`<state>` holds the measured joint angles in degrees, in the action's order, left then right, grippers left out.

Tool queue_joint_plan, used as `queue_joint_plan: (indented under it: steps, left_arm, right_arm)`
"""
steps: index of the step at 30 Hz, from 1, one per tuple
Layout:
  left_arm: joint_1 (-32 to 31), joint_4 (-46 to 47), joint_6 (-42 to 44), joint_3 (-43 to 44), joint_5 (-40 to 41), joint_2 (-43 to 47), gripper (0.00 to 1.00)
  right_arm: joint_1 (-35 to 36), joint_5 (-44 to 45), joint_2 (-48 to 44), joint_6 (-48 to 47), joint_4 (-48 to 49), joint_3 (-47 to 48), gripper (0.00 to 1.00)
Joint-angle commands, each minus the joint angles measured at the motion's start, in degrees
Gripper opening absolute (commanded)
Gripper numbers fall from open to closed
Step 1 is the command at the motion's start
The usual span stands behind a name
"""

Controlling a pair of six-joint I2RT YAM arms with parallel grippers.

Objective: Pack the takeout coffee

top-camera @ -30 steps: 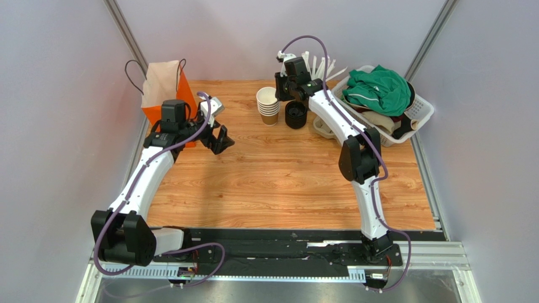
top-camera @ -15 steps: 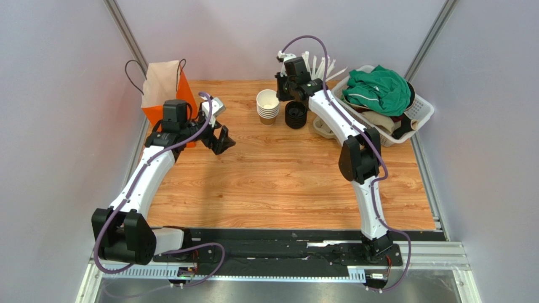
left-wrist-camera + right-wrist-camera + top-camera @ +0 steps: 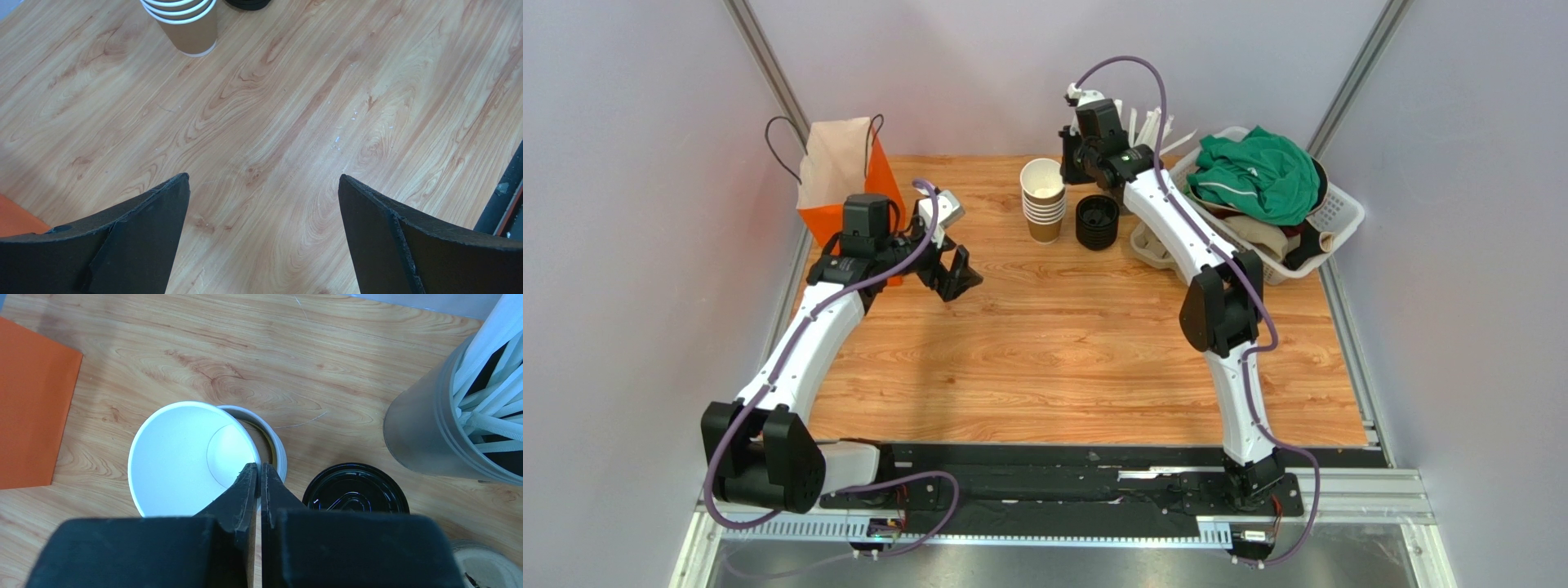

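My right gripper [image 3: 1064, 165] [image 3: 258, 468] is shut on the rim of a single lidless paper cup [image 3: 1042, 179] [image 3: 178, 453], tan outside and cream-white inside. One finger is inside the cup and the other outside. The cup sits raised and slightly offset over the stack of paper cups [image 3: 1046, 221] [image 3: 278, 454]. A stack of black lids [image 3: 1097, 223] [image 3: 356, 493] stands just right of the cups. A lidded takeout coffee is out of view. My left gripper [image 3: 952, 272] [image 3: 264, 184] hangs open and empty over bare wood, next to the orange bag [image 3: 844, 172] [image 3: 30, 404].
A grey holder of white straws [image 3: 442, 429] [image 3: 1143, 129] stands behind the lids. A white basket [image 3: 1335, 227] heaped with green and dark cloth fills the back right. The foot of the cup stack [image 3: 187, 27] shows at the top of the left wrist view.
My right gripper has closed on the top cup's rim and risen, lifting that cup partly off the stack. The left arm has barely shifted.
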<state>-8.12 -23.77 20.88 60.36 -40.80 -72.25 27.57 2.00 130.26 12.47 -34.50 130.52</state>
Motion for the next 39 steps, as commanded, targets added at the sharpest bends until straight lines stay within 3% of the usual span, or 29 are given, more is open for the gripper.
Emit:
queue_joint_plan:
  steps: [1, 9, 17, 23, 30, 39]
  left_arm:
    - [-0.23, 1.80, 0.47, 0.11, -0.78, -0.44, 0.99]
    - [-0.32, 2.32, 0.21, 0.02, -0.43, -0.61, 0.99]
    - [-0.32, 3.20, -0.41, -0.15, 0.28, -0.70, 0.99]
    - [-0.32, 3.73, -1.11, -0.15, 1.33, -0.53, 0.99]
    - [-0.32, 5.93, -3.21, -0.68, 5.55, -0.88, 0.99]
    - [-0.32, 6.54, -3.74, -0.94, 7.75, -0.35, 0.99]
  right_arm:
    - [-0.06, 0.20, -1.58, 1.42, -0.39, 4.04, 0.02]
    - [-0.15, -2.95, -6.68, 0.98, -2.50, 5.36, 0.02]
    - [-0.06, -3.40, -18.44, -4.29, -1.01, -4.38, 0.03]
    - [0.90, -9.72, -25.22, -7.19, -6.19, -8.78, 0.03]
    - [5.64, -13.42, -34.71, -12.29, 0.20, -33.27, 0.04]
    - [9.07, -15.80, -30.07, -14.75, 3.21, -40.96, 0.02]
